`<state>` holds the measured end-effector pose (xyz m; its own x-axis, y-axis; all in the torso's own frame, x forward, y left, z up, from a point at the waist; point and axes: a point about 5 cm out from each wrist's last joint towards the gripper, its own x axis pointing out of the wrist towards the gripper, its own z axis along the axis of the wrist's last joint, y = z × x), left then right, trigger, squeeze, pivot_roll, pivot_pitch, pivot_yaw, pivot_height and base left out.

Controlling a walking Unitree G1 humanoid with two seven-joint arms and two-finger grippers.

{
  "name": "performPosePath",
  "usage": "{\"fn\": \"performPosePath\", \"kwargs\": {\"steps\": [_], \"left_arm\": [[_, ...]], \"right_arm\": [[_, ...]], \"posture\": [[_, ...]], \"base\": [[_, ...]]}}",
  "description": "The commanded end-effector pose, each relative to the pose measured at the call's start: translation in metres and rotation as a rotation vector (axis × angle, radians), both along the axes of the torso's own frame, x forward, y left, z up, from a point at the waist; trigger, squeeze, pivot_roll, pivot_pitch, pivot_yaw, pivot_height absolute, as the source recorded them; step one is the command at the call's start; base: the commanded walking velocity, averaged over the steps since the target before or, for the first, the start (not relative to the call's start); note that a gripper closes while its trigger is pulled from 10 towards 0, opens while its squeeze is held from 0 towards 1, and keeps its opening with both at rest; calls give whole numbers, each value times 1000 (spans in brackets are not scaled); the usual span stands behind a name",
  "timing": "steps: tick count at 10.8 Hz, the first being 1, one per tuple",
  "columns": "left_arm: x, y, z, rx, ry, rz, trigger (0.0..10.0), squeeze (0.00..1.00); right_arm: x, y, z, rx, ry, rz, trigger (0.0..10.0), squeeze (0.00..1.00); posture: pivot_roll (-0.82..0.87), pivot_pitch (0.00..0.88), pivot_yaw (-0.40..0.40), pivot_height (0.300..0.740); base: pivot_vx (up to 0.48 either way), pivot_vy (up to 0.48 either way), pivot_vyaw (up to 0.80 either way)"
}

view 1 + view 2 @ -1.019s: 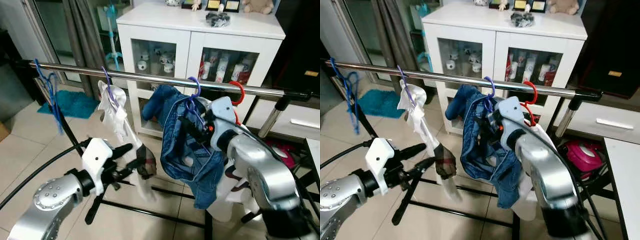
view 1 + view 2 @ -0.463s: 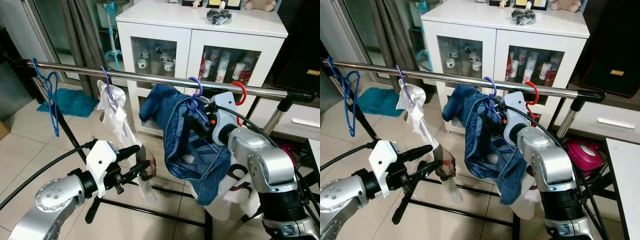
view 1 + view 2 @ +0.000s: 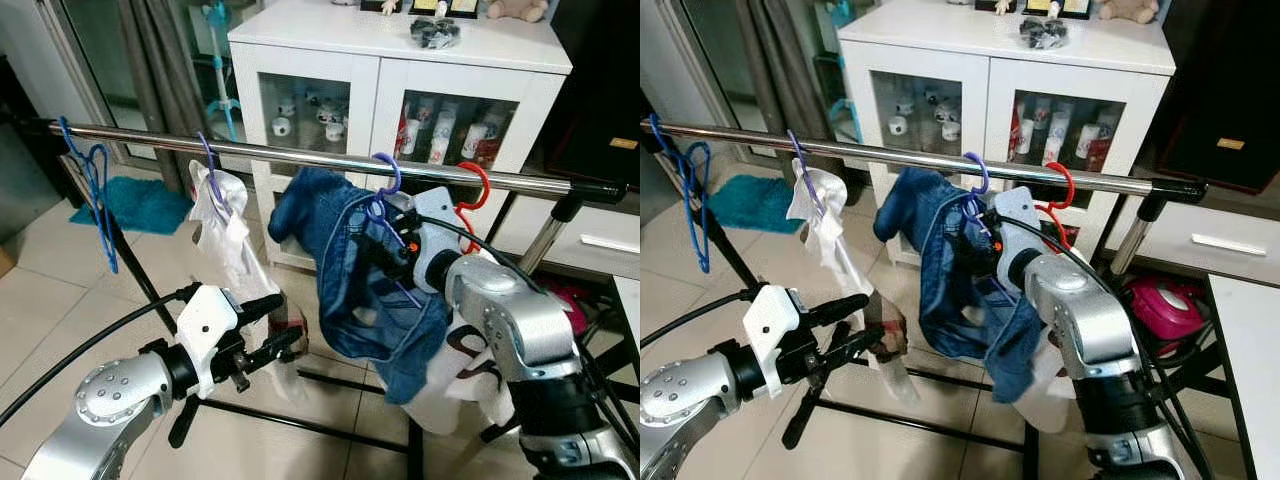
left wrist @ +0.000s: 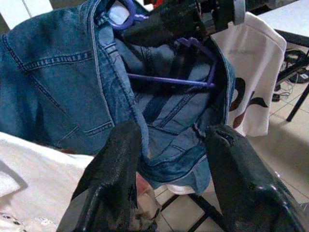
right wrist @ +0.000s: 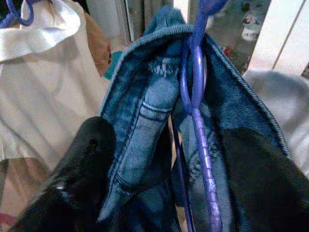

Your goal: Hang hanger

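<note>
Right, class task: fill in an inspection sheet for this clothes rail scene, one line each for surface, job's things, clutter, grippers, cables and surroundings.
Surface: steel clothes rail on a black stand, over a tiled floor.
Job's things: purple hanger hooked on the rail, carrying a denim garment.
Clutter: empty blue hanger; white garment on another purple hanger; red hanger with a white printed shirt.
Grippers: right gripper open around the denim and hanger neck; left gripper open, low beside the white garment.
Cables: black cable along the left arm.
Surroundings: white glass-door cabinet; teal mat.
</note>
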<state>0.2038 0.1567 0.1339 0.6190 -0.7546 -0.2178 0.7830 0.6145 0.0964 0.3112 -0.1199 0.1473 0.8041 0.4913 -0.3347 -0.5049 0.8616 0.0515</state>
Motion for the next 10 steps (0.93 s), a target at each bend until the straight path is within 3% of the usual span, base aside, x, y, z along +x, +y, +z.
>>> {"fn": "performPosePath", "kwargs": {"steps": [1, 6, 10], "left_arm": [[1, 2, -1, 20, -3, 0, 10000, 0], [1, 2, -2, 25, -15, 16, 10000, 0], [2, 4, -1, 29, -20, 27, 10000, 0]], "right_arm": [[4, 6, 5, -11, -22, 28, 3804, 0], [10, 7, 8, -17, -36, 51, 0, 0], [11, 8, 9, -8, -38, 53, 0, 0]], "posture": [[-77, 0, 23, 740], [-74, 0, 13, 740], [-76, 0, 21, 740]], "base": [[0, 0, 0], [0, 0, 0], [0, 0, 0]]}}
